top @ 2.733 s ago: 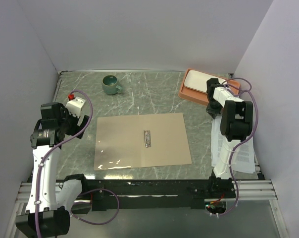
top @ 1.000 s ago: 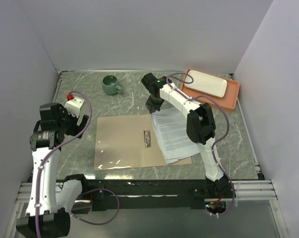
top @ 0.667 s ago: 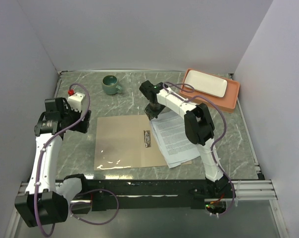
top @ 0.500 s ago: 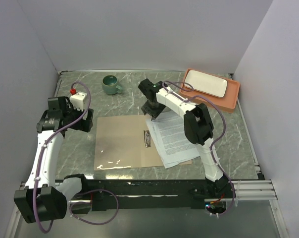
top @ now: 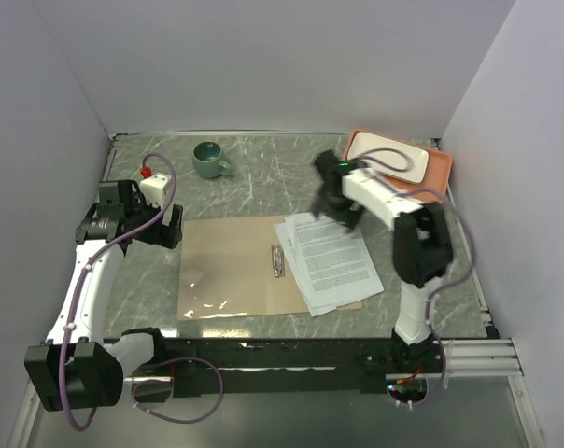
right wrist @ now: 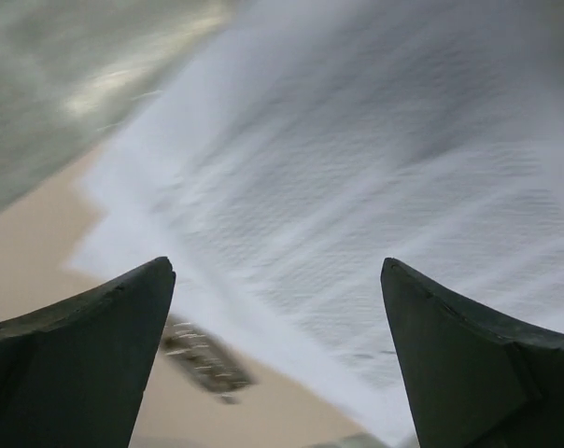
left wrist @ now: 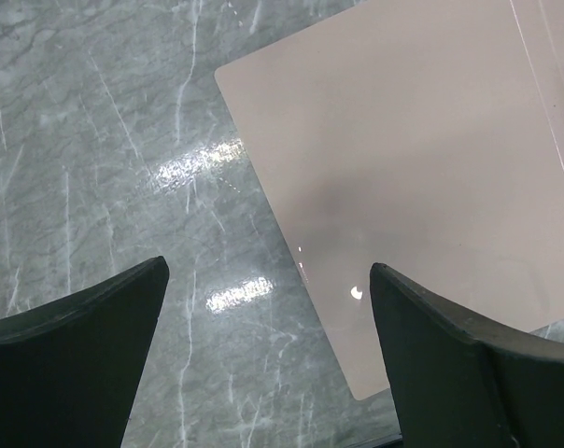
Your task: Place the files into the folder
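2 halves of the folder point(top: 228, 271) lay flat, the files point(top: 331, 261) skewed across its right half. left gripper point(left wrist: 268, 271) and right gripper point(right wrist: 274, 266) both gaped, fingers apart, gripping nothing.

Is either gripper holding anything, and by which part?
Nothing held: left gripper and right gripper are open; white printed paper sheets lie on the tan cardboard folder.
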You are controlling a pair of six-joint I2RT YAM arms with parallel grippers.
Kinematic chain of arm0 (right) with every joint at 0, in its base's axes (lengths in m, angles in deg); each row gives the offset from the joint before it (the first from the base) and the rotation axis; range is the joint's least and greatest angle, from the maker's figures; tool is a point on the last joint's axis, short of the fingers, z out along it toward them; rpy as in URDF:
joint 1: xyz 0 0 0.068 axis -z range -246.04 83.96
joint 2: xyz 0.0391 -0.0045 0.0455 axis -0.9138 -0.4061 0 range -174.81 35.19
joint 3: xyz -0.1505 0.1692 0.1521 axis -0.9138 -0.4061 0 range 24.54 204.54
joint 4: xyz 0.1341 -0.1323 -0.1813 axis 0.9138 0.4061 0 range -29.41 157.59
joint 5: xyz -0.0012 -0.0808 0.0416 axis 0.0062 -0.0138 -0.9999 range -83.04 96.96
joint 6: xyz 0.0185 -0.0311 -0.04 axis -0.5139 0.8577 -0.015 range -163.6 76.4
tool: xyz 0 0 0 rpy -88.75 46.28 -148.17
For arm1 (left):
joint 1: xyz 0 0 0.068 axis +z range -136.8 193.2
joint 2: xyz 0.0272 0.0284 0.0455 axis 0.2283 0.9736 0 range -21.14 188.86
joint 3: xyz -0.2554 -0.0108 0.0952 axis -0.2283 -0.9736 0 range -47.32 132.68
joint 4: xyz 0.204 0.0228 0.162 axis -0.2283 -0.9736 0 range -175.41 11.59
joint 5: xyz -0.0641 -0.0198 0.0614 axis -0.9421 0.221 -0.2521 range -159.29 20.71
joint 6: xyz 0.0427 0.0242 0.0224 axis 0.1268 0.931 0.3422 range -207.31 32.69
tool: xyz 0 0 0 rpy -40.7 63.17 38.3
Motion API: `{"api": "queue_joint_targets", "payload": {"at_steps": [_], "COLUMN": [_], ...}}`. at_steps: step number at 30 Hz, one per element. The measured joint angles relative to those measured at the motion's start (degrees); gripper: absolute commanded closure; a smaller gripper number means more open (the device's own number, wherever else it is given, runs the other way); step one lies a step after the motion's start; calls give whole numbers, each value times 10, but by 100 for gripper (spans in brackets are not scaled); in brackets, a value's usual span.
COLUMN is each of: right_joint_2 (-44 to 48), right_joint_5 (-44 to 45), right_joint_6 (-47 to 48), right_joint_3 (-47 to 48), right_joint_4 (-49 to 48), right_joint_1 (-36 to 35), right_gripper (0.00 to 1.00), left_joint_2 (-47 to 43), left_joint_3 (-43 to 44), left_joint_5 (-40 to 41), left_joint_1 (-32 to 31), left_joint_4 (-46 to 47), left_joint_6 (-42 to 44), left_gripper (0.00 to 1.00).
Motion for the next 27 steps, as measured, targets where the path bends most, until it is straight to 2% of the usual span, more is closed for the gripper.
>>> {"api": "queue_joint_targets", "payload": {"at_steps": [3, 5, 7, 9, 14, 21, 27], "right_joint_2": [80, 110, 122, 126, 127, 132, 132], "right_joint_5": [0, 3, 4, -3, -63, -107, -121], "right_joint_6": [38, 65, 91, 117, 184, 223, 228], "right_joint_3": [-104, -141, -162, -177, -207, -246, -253], "right_joint_4": [-10, -17, -24, -35, -76, -106, -112], "right_joint_1": [107, 183, 221, 223, 209, 210, 212], "right_gripper": [2, 4, 7, 10, 24, 26, 35], "left_joint_2": [2, 2, 3, 4, 8, 8, 7], "left_joint_3": [0, 0, 0, 0, 0, 0, 0], "left_joint_5": [-1, -1, -1, 0, 0, 1, 5], "left_joint_1": [0, 0, 0, 0, 0, 0, 0], "left_joint_4": [0, 0, 0, 0, 0, 0, 0], "left_joint_6": [0, 0, 0, 0, 0, 2, 4], "left_gripper": [4, 4, 4, 4, 4, 4, 4]}}
